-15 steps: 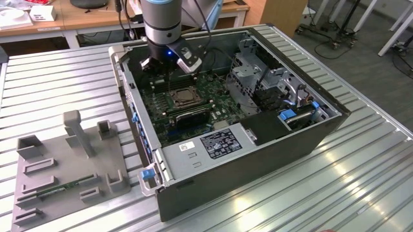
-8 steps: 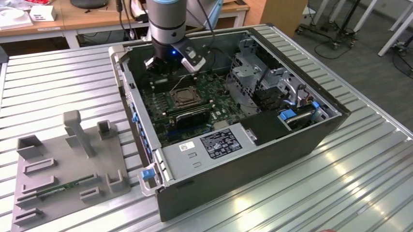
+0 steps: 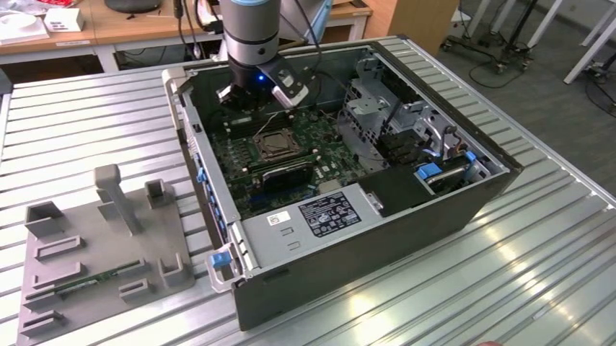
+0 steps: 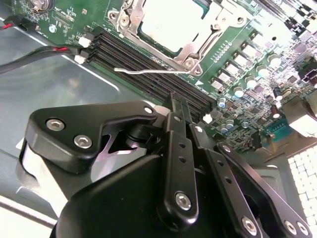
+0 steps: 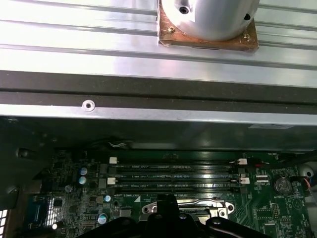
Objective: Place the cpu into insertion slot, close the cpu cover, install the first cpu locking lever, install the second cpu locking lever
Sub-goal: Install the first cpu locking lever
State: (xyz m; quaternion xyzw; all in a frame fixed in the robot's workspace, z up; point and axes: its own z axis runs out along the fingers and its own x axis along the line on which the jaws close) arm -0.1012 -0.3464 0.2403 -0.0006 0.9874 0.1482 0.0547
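Open computer case (image 3: 385,263) on slatted table (image 3: 539,288), green motherboard (image 5: 262,215), memory slots (image 5: 173,176), grey fixture tray (image 3: 97,252)

Just past the gripper (image 5: 167,204), black memory slots (image 5: 176,176) run across the green motherboard (image 5: 64,210) inside the case (image 5: 148,85).

The arm (image 3: 252,32) is a silvery-grey tube with a dark band and a small blue light (image 3: 262,77) at the wrist. The gripper (image 4: 178,106) is matte black, with flat angular links pinned by silver screws (image 4: 82,142). A black cable (image 3: 310,29) seems to trail alongside.
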